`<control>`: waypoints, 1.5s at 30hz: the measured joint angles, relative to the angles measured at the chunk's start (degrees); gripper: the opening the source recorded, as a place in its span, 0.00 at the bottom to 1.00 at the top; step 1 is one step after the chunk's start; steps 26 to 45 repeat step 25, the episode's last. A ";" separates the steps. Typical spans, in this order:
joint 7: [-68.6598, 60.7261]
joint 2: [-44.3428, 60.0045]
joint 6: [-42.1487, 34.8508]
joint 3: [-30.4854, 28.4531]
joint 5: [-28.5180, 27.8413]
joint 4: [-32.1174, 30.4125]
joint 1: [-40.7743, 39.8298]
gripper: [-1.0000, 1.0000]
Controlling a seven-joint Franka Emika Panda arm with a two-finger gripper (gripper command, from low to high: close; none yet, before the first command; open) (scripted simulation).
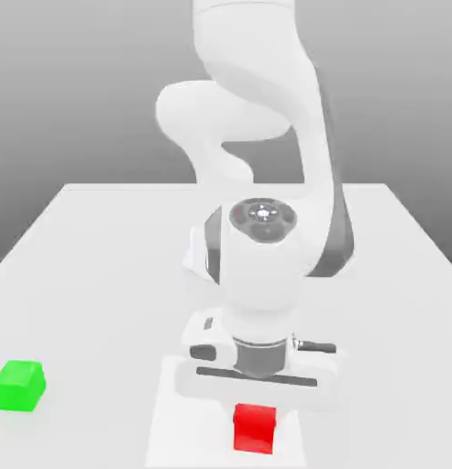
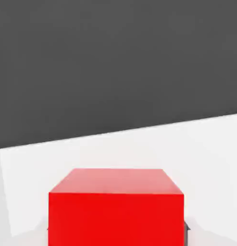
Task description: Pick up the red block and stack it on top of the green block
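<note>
The red block (image 1: 255, 428) rests on the white table near its front edge, and up close its top and one side face show as the red block (image 2: 115, 206) in the hand view. My gripper (image 1: 255, 414) has come straight down over it, with the white hand just above the block, and it is shut on the block's sides. The block still sits on the table surface. The green block (image 1: 18, 385) stands alone on the table, far off toward the exterior view's left and well apart from the gripper.
The white table (image 1: 101, 275) stretches back behind the arm. The arm's bulky white links rise over the middle of the table. A lighter rectangular patch (image 1: 188, 430) lies on the surface around the red block.
</note>
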 joint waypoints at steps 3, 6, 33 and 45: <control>-0.20 -4.94 -4.15 0.08 0.28 -0.76 -0.01 0.00; -1.68 -9.69 -8.46 -0.64 0.93 -1.23 -1.47 0.00; -26.91 -3.24 -7.53 -14.51 11.02 3.51 -27.00 1.00; -26.91 -3.24 -7.53 -14.51 11.02 3.51 -27.00 1.00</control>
